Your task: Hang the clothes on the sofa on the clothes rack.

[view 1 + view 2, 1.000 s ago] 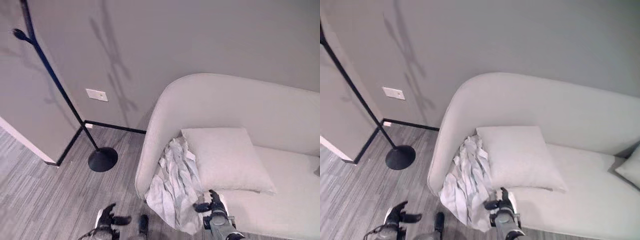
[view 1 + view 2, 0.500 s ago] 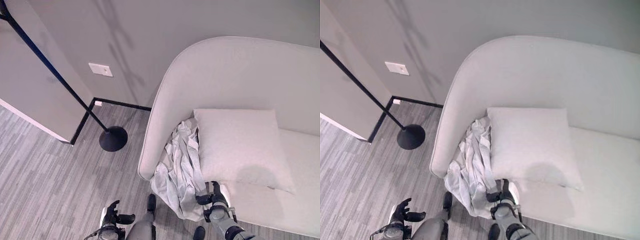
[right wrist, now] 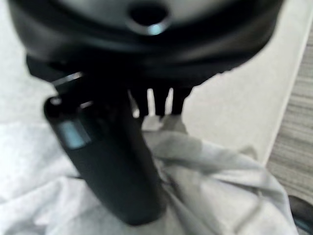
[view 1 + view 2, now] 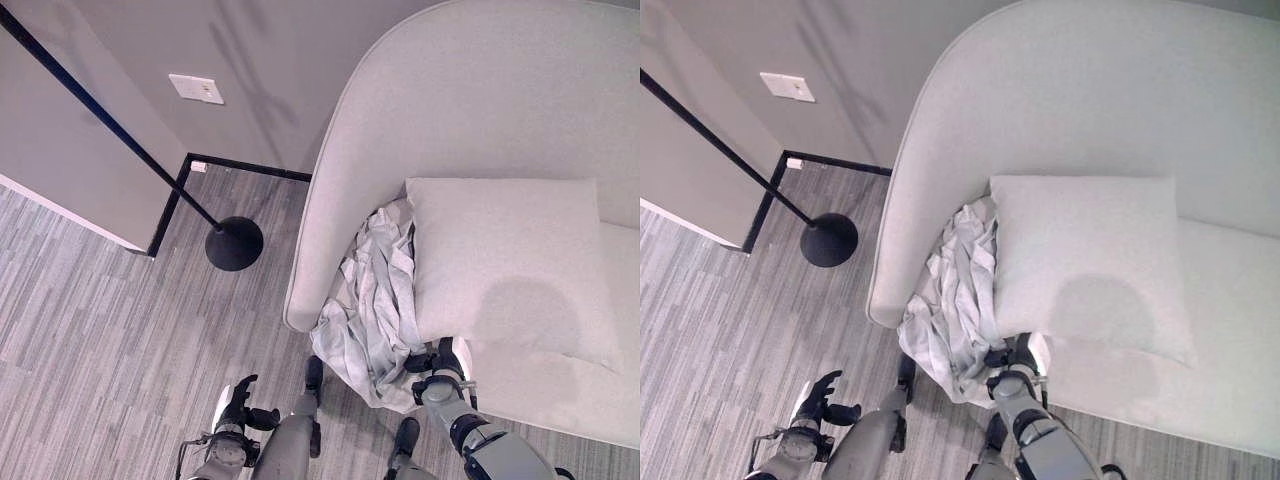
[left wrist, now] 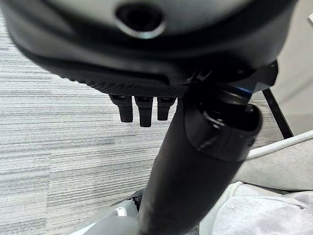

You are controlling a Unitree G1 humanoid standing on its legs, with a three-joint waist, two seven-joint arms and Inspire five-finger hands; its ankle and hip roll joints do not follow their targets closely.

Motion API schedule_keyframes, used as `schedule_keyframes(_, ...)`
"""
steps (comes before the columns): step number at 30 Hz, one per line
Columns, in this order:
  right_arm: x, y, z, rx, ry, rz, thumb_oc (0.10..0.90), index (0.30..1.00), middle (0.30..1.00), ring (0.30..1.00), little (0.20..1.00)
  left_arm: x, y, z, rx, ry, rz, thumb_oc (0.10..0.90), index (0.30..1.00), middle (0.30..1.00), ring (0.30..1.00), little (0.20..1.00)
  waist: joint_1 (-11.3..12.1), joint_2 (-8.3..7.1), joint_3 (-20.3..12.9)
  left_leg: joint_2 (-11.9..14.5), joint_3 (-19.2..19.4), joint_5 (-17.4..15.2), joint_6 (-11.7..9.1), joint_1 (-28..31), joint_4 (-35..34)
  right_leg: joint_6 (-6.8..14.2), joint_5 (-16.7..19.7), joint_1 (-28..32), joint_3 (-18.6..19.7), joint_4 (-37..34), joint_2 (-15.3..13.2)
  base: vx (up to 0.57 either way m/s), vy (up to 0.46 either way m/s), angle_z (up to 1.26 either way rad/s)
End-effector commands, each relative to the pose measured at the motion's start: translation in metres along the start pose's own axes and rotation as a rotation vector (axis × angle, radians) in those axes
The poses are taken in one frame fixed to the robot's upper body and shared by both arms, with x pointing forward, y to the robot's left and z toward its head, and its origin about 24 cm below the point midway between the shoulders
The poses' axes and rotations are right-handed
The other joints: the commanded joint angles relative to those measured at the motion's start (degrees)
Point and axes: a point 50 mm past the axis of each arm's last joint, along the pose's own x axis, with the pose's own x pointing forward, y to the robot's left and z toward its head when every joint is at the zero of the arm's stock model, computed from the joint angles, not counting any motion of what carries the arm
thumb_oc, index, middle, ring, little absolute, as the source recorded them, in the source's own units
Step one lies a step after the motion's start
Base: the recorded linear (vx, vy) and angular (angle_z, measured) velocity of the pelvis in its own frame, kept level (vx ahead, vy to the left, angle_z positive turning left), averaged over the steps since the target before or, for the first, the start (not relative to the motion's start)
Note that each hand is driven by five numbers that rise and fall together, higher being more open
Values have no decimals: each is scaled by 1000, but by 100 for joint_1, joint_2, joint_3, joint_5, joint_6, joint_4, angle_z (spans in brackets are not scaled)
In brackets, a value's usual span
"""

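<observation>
clothes (image 4: 372, 300) heaped on sofa (image 4: 480, 120) | right hand (image 4: 438, 368) touching them, fingers relaxed | left hand (image 4: 238, 400) spread

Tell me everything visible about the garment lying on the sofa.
The garment is a pale grey-white, thin, heavily wrinkled cloth, bunched in a heap rather than spread. It lies at the sofa's left end, wedged between the curved armrest and the square cushion, whose edge it touches. Its lower part spills over the seat's front edge toward the floor. The right hand is at its lower edge, with fingers against the cloth in the right wrist view; whether it grips is unclear.
</observation>
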Motion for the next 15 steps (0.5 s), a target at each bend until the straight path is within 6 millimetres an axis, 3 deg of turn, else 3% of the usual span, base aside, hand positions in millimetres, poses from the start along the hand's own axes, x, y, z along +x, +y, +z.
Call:
schedule_keyframes(1,-22,54,56,20,-241,335,577,566,566,566,566,-6,-29,5,34,-21,-76,800,900,900,900,900,268,24,-47,319,-109,-353,-346,-227,338,229,165,-19,-66,299,-630,-23,3,-6)
schedule_keyframes(2,-30,65,59,-15,-274,401,400,300,300,300,300,-6,-30,6,36,-27,-83,800,900,900,900,900,271,2,-20,333,-111,-378,-352,-210,368,218,144,10,-66,302,-627,-25,-2,-7)
schedule_keyframes(7,-39,78,61,-61,-300,485,400,300,300,300,300,-8,-30,3,76,-29,-101,800,900,900,900,900,320,-41,-23,365,-156,-349,-386,-197,349,209,110,72,-81,270,-584,-5,0,-1)
schedule_keyframes(15,-28,65,50,-51,-229,418,400,300,300,300,300,-9,-24,-10,75,34,-80,800,900,900,900,900,367,-119,-145,376,-214,-272,-426,-87,135,223,56,191,-191,222,-531,4,-9,5)
